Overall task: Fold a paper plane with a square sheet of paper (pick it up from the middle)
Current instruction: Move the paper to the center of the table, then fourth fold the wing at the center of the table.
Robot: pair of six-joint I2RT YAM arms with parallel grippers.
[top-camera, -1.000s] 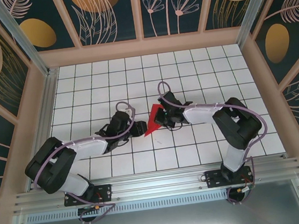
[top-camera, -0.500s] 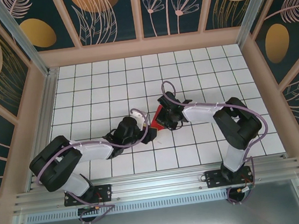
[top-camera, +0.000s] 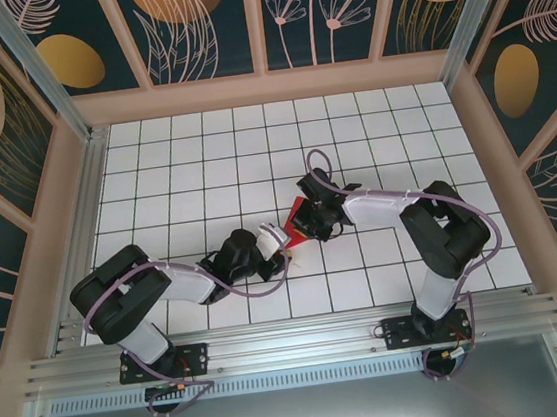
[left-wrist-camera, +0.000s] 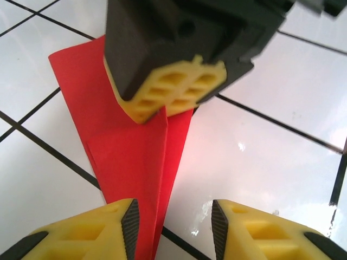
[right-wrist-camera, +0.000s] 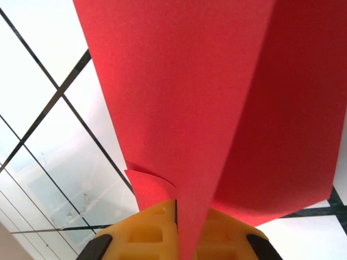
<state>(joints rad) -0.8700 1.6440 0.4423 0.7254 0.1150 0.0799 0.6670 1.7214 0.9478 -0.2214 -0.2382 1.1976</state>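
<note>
Place: red paper (top-camera: 298, 216) is found near the middle of the gridded table (top-camera: 203, 167), between the two arms.
Top view: a small red patch is seen, partly covered by both grippers.
Left wrist view: a central crease and a clear taper are shown.
Long axis: far right to near left, with the narrow end near left.
Left gripper (left-wrist-camera: 173, 230): jaws are spread, with the narrow end in the gap.
Right gripper (right-wrist-camera: 175, 238): the paper's wider part is pinched.
Hidden: the tip is cut off; contact with the table cannot be told.
</note>
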